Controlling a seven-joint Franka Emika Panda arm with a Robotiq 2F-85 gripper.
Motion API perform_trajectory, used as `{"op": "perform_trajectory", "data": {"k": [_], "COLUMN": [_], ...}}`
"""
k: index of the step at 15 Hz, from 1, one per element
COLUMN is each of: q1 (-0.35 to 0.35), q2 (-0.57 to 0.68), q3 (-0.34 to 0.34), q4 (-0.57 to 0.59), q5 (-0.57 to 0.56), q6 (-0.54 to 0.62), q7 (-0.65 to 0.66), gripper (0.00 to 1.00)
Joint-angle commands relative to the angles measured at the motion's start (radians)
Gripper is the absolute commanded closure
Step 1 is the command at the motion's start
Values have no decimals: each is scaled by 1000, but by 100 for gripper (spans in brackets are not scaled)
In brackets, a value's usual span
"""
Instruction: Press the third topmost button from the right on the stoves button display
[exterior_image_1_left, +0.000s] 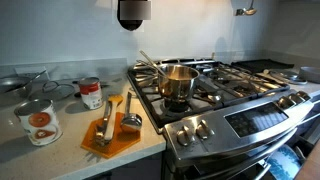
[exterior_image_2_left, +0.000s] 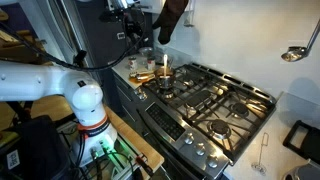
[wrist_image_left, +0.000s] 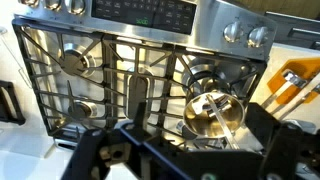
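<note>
in an exterior view the gripper (exterior_image_1_left: 132, 12) hangs high over the pot (exterior_image_1_left: 178, 82), well apart from the button display (exterior_image_1_left: 256, 120). in an exterior view the display (exterior_image_2_left: 181, 128) sits untouched. wrist view: jaws spread, empty. we judge the approach not yet made; next, descend to the third top-row button from the right.

Dim, soft frames; glare on the steel stove (wrist_image_left: 150, 60), dark corners.

The countertop (exterior_image_1_left: 70, 120) bears a labelled can (exterior_image_1_left: 38, 122) and orange board (exterior_image_1_left: 110, 137).

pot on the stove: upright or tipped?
Upright. The pot sits flat on the stove grate, rim level and mouth up; the wrist view looks down into it.
</note>
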Motion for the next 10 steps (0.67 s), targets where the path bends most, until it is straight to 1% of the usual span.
{"op": "perform_trajectory", "data": {"k": [1,8,9,10], "q1": [9,9,6,1], "q2": [1,1,18,38], "q3": [-5,-5,-17,-50], "q4": [2,2,6,-6], "q5": [-6,-6,-5,7], "q6": [-2,-2,-2,1], "q7": [7,7,1,-8], "gripper": [0,0,0,0]}}
